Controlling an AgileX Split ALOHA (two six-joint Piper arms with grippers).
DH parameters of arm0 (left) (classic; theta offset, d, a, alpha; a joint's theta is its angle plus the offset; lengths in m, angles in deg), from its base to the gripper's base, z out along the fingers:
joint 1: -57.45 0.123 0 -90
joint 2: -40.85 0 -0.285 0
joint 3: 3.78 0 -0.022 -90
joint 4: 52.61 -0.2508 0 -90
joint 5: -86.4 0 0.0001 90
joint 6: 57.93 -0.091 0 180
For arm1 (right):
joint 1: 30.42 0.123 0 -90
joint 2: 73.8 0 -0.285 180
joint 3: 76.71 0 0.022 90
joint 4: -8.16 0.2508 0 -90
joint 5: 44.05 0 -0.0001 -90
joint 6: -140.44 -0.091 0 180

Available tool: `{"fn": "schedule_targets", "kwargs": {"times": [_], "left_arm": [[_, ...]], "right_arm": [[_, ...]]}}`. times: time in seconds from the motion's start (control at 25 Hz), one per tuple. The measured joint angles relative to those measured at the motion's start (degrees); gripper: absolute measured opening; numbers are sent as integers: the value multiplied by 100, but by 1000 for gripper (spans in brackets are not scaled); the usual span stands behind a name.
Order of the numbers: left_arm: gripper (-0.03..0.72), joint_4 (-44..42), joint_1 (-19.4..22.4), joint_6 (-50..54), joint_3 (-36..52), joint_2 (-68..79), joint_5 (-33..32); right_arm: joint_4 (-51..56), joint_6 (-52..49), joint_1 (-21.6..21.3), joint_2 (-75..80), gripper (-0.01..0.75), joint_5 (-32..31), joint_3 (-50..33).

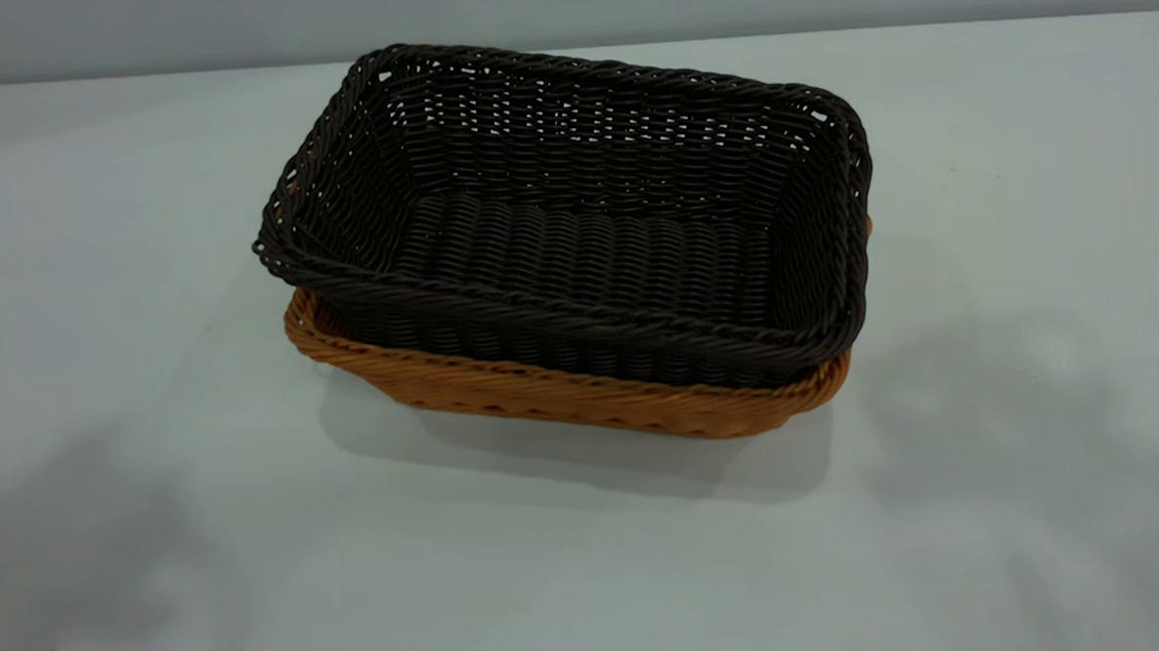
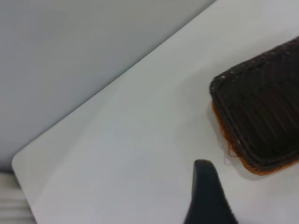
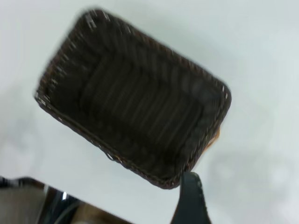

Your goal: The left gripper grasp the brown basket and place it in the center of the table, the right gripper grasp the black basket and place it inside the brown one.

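The rectangular, very dark brown-black woven wicker basket (image 1: 575, 218) sits nested inside the shallow orange-tan wicker basket (image 1: 563, 397), near the middle of the wide, plain white desk (image 1: 133, 404). It rides a little high and slightly skewed, so its braided rim overhangs the tan rim at the left corner, while the tan weave shows as a band along the near side.

In the left wrist view, one narrow black finger of the left gripper (image 2: 208, 196) hangs above bare desk (image 2: 121, 154), near the stacked baskets' corner (dark basket (image 2: 261, 112), tan edge (image 2: 233, 144)) and clear of them. Whether its fingers are apart or together I cannot tell.

The right wrist view looks down into the dark basket (image 3: 135, 98), with a sliver of tan (image 3: 212, 137) at one side. A single dark finger of the right gripper (image 3: 190, 200) shows just beyond the rim; its finger state is likewise impossible to judge.
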Motion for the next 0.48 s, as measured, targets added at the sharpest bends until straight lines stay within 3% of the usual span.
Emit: {"fn": "schedule_targets", "kwargs": {"times": [0.2,0.48], "left_arm": [[421,-219,0,604,475,-125,0],[421,-234,0,1279,2180,-452,0]], "right_arm": [[-352,4,0,-1185,480,-32,-700],[-1261,-275,0,-2683,480,119,-2739]]}}
